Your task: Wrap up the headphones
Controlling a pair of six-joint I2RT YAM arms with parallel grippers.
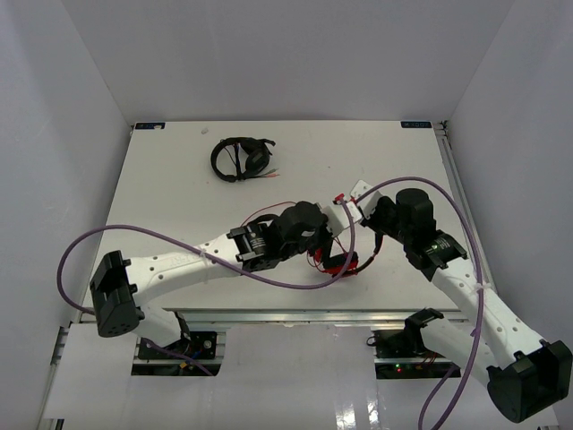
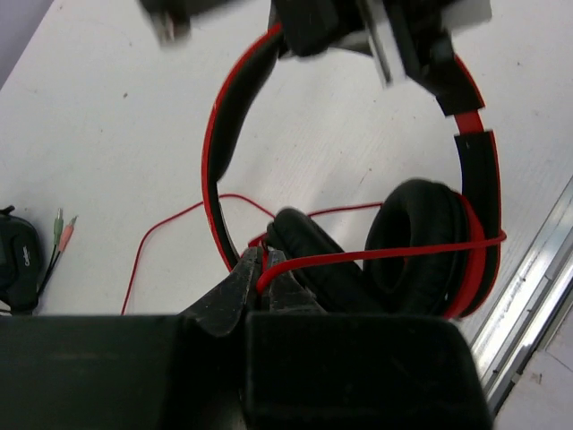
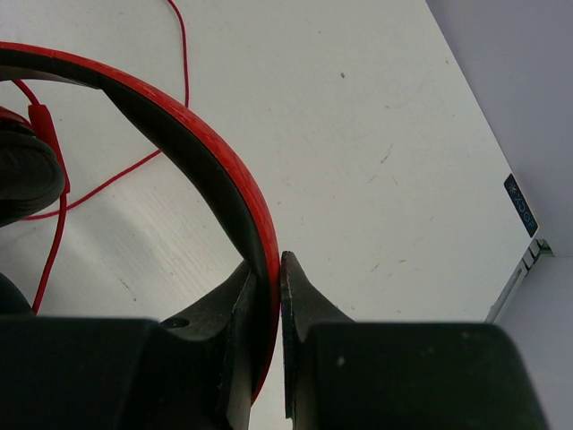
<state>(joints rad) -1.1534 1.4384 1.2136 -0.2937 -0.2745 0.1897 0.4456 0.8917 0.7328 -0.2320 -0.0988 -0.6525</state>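
Note:
The red headphones are held up between my two arms near the table's front edge. In the left wrist view the red headband arches up from two black-padded ear cups. My left gripper is shut on the thin red cable, which runs taut across the ear cups. My right gripper is shut on the red headband. Loose red cable loops on the table behind it. In the top view both grippers can be seen at the ends of the arms.
Black headphones with a coiled cable lie at the far middle-left of the table; their plugs show in the left wrist view. The table's metal front edge runs just right of the ear cups. Purple arm cables arc over the table.

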